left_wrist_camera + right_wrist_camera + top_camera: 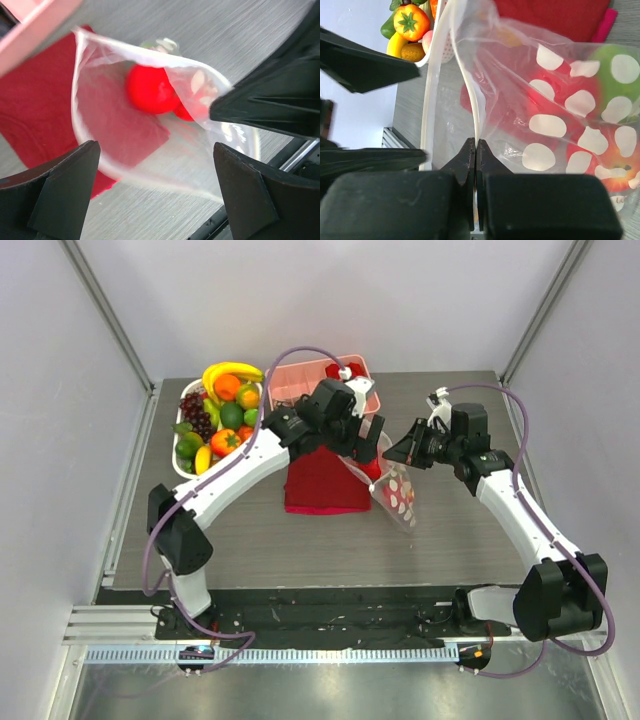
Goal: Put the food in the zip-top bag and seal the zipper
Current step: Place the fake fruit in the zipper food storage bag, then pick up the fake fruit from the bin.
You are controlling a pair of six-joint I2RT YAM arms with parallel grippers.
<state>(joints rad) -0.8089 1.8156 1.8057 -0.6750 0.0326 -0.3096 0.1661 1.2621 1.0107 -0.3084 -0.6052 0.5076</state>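
Observation:
The zip-top bag (397,492), clear with white dots, hangs tilted from my right gripper just right of the red cloth. Its mouth is held open toward my left gripper. In the right wrist view, my right gripper (476,146) is shut on the zipper (479,107) at one lip of the bag (560,125). Red food (552,97) and a green piece (615,67) lie inside. My left gripper (155,195) is open and empty above the open mouth. A red fruit (150,90) shows inside the bag (125,150). From above, my left gripper (367,437) and right gripper (393,454) sit close together.
A white basket (182,466) with several more toy fruits stands at the back left. A pink divided tray (300,375) is behind the left gripper. The dark red cloth (322,485) lies mid-table, partly under the bag.

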